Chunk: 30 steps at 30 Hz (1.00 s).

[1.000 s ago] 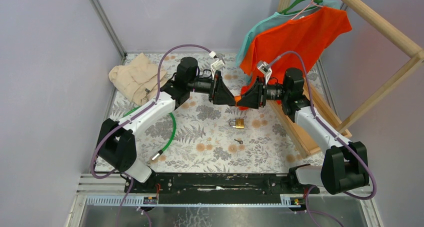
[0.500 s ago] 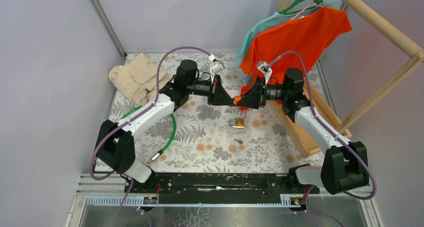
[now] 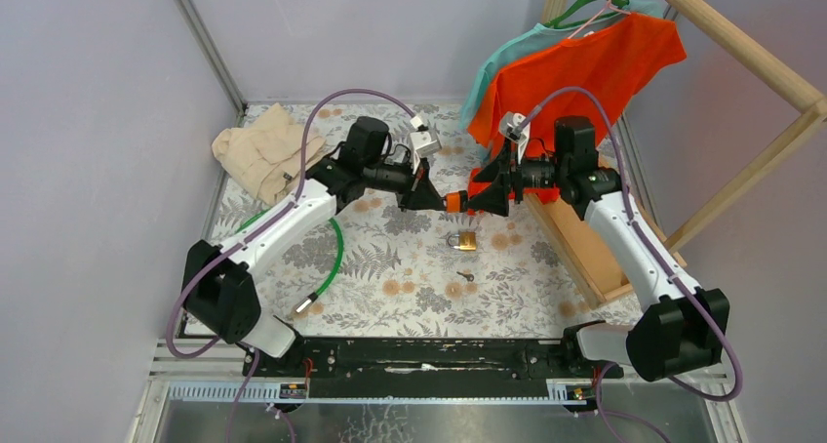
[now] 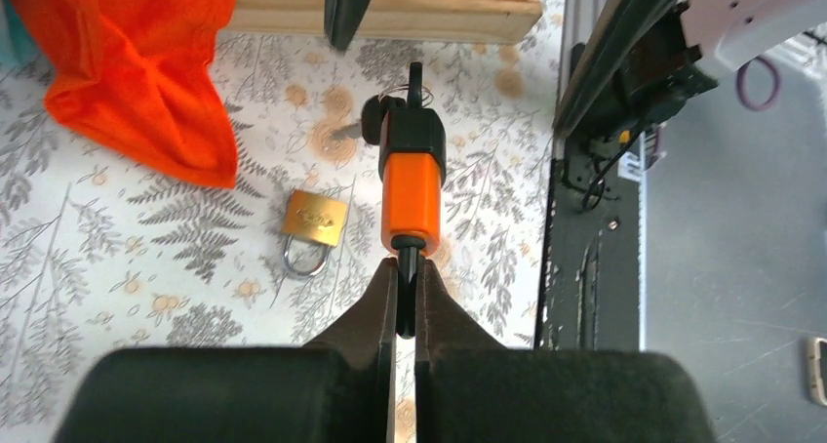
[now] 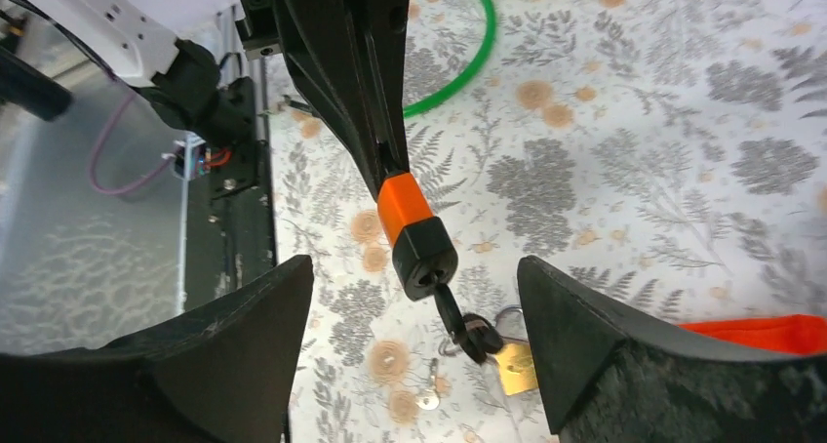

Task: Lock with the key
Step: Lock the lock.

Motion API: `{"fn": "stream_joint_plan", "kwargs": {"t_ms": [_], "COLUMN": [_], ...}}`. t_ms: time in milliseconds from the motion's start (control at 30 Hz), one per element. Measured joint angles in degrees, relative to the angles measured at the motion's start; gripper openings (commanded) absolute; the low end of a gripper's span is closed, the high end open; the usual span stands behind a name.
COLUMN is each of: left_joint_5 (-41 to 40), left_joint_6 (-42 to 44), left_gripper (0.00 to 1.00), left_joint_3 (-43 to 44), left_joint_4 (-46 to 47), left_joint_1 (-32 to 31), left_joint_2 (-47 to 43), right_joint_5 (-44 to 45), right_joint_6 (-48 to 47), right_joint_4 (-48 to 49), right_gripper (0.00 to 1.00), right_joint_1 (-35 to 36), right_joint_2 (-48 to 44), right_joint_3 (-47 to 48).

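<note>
My left gripper is shut on the black shackle of an orange and black padlock and holds it out above the flowered table. A black-headed key sticks out of the lock's far end. In the right wrist view the lock points at the camera, with the key hanging from its keyhole. My right gripper is open, one finger on each side of the lock's black end, touching nothing. A brass padlock and a small silver key lie on the table below.
An orange shirt and a teal one hang on a wooden frame at the right, whose base rail lies on the table. A beige cloth lies at the back left. A green cable curves on the left.
My right gripper has opened wider, at about the same place and height. The orange lock now shows between the two grippers. The left arm has shifted slightly left.
</note>
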Motion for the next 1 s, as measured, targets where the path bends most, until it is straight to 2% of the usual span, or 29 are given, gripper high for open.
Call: {"fn": "stream_joint_plan", "kwargs": {"t_ms": [100, 233, 400, 500, 700, 800, 1000], "left_joint_5": [-1.1, -1.1, -0.5, 0.0, 0.6, 1.0, 1.7], "left_joint_6": [4.9, 8.9, 10.9, 11.2, 11.3, 11.4, 11.5], "left_gripper": [0.0, 0.0, 0.0, 0.0, 0.0, 0.0, 0.01], "left_joint_3": [0.3, 0.3, 0.3, 0.3, 0.3, 0.3, 0.3], "left_joint_4": [-4.3, -7.4, -8.4, -8.6, -9.0, -9.2, -9.8], "left_joint_1": [0.1, 0.2, 0.2, 0.2, 0.2, 0.2, 0.2], "left_joint_2": [-1.1, -2.8, -3.5, -3.5, -3.5, -3.5, -3.5], "right_joint_5": [2.2, 2.8, 2.6, 2.8, 3.0, 3.3, 4.0], "right_joint_6": [-8.6, -17.1, -22.5, -24.0, -25.0, -25.1, -24.8], "right_joint_4": [-9.0, -18.4, -26.2, -28.5, -29.9, -30.1, -29.6], "right_gripper": [0.78, 0.62, 0.59, 0.56, 0.38, 0.32, 0.09], "right_joint_1": [0.0, 0.0, 0.4, 1.7, 4.4, 4.5, 4.5], "right_joint_2": [-0.3, -0.2, 2.2, 4.0, 5.1, 5.9, 6.5], "right_joint_3": [4.5, 7.8, 8.9, 8.9, 9.1, 9.8, 9.9]}}
